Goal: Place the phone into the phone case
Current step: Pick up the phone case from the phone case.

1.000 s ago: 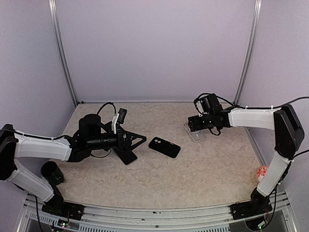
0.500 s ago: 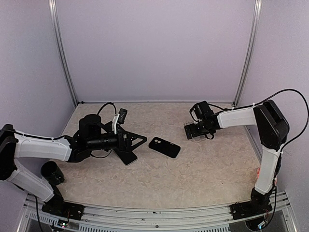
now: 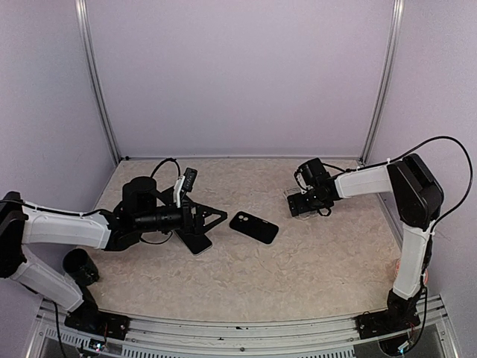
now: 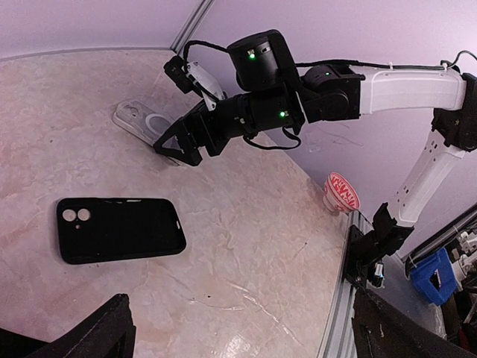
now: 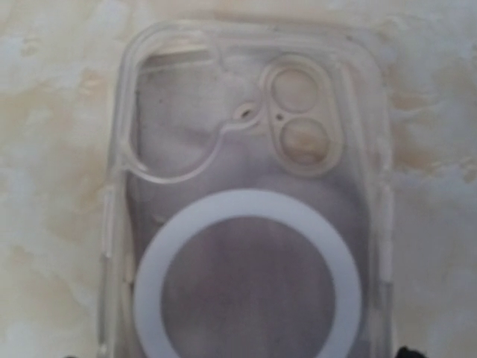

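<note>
Marbled tabletop (image 3: 313, 261) is carrying the phone case (image 5: 246, 209) at 2 o'clock under your spread right gripper (image 3: 297, 203); your left gripper (image 3: 216, 222) is gaping at 9 o'clock

On my feed the worktop (image 3: 313, 261) is beige, marbled in cream and tan. The phone case (image 5: 246, 209) is clear with a white ring mark in its middle, and the marbling shows through it. The black phone (image 3: 253, 227) case near the worktop's centre is plain matte black. The phone (image 3: 200, 243), toward nine o'clock from it, is black with a lighter edge. The left arm (image 3: 63, 227) and right arm (image 4: 402, 82) are white with black joints, the right one dotted with green lights. The left fingers (image 4: 104, 328) are black. At four o'clock I see a red-and-white patterned cup (image 4: 340, 192), at eight o'clock a black cup (image 3: 78, 265). The walls (image 3: 238, 74) are pale lilac.
</note>
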Tool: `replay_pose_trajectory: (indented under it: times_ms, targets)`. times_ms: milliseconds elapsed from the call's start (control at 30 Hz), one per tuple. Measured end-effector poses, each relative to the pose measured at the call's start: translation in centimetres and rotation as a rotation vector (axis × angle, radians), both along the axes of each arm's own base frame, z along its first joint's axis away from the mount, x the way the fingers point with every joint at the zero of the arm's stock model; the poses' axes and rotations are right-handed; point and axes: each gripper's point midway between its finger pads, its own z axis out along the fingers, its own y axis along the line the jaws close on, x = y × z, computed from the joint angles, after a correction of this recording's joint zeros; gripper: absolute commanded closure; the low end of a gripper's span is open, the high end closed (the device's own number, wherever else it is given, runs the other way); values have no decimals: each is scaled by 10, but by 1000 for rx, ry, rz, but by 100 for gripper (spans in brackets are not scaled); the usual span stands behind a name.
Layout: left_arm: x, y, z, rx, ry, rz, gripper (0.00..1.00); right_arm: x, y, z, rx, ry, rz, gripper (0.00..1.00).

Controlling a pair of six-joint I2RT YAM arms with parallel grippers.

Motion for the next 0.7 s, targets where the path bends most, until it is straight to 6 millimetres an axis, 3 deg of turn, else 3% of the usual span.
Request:
replay_pose_trajectory:
  times_ms: [400, 700]
  targets:
    - [0, -1, -2, 3, 8, 0, 1, 0, 2, -1, 14, 7, 6, 21]
    - [1, -2, -9, 10, 21, -3, 1, 0, 1, 0, 19, -3, 3, 22]
